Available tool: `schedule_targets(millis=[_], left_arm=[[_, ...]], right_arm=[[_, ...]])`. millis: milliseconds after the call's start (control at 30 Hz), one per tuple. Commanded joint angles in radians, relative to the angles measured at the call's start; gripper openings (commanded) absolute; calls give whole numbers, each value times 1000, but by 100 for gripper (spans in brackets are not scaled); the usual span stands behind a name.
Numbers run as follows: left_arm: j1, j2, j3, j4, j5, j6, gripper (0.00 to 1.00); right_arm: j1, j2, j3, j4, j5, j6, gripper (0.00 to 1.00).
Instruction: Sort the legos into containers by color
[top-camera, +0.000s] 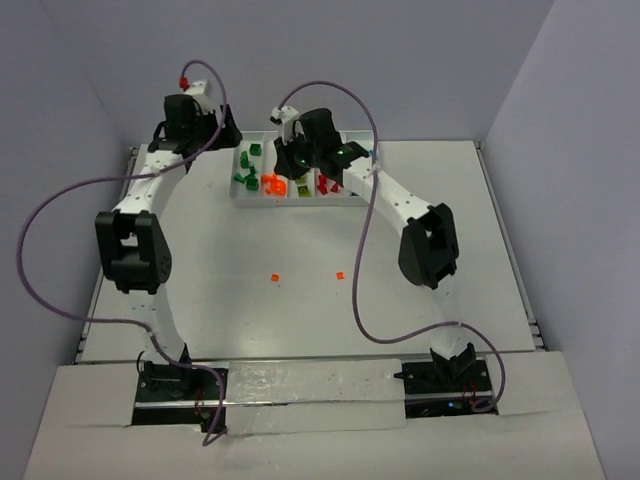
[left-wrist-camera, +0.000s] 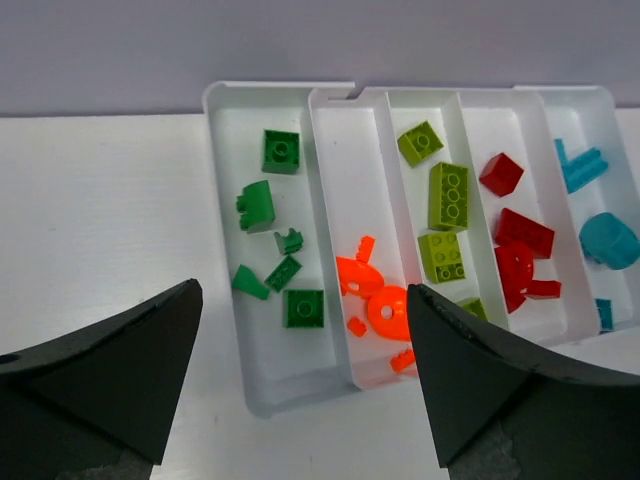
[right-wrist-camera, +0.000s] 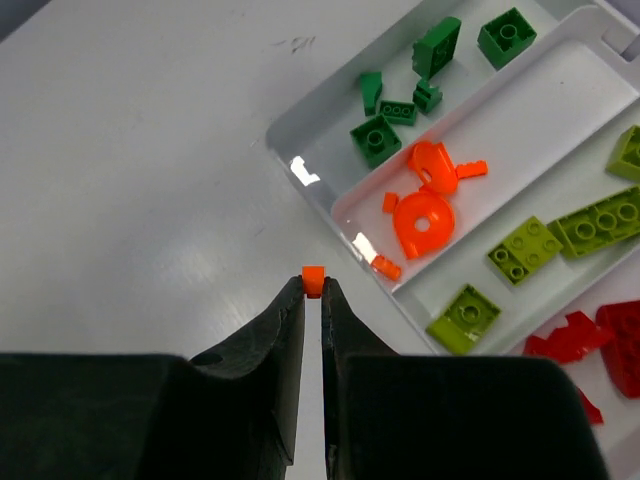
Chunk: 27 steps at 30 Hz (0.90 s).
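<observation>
Right claw (right-wrist-camera: 312, 292) nipped tight around small orange bit (right-wrist-camera: 313, 278) at fingertips, over white worktop (right-wrist-camera: 150, 180), near corner of white tray (right-wrist-camera: 283, 150); outermost compartment: dark green legos (right-wrist-camera: 376, 138); next: orange pieces (right-wrist-camera: 422, 220), one ring-shaped; next: lime green bricks (right-wrist-camera: 525, 250); red pieces (right-wrist-camera: 590, 340) at lower right, partly cut off by claw body.

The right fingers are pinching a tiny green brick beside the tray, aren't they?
Not green. The tiny brick pinched between the right fingers is orange, as the right wrist view shows. The rest is right: it is beside the tray.
</observation>
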Motion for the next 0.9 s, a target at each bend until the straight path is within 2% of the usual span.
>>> schedule_targets(millis=[0, 67, 233, 333, 500, 567, 600, 633, 700, 767, 867], left_arm=[[48, -213, -81, 15, -5, -18, 99], [59, -259, -124, -8, 1, -15, 99], [89, -396, -266, -39, 49, -31, 99], [89, -471, -328, -37, 52, -33, 99], [89, -499, -353, -42, 47, -50, 99], [89, -493, -355, -51, 53, -58, 99], [89, -490, -356, -53, 58, -62, 99], [89, -487, -358, -57, 62, -63, 99], [89, -484, -362, -65, 82, -61, 99], [89, -491, -375, -65, 96, -56, 99], [89, -531, -423, -59, 132, -21, 99]], right_arm=[[-6, 151, 157, 62, -6, 162, 0], [-6, 205, 186, 106, 0, 201, 0], [-7, 291, 194, 242, 133, 309, 0], [-8, 336, 221, 287, 139, 361, 7], [-7, 364, 243, 314, 171, 420, 15], [-11, 366, 246, 321, 181, 423, 23], [-10, 367, 248, 322, 181, 424, 31], [-11, 368, 248, 322, 179, 425, 45], [-15, 368, 245, 326, 163, 428, 59], [-19, 364, 238, 336, 150, 424, 67], [-19, 349, 228, 339, 111, 400, 70]])
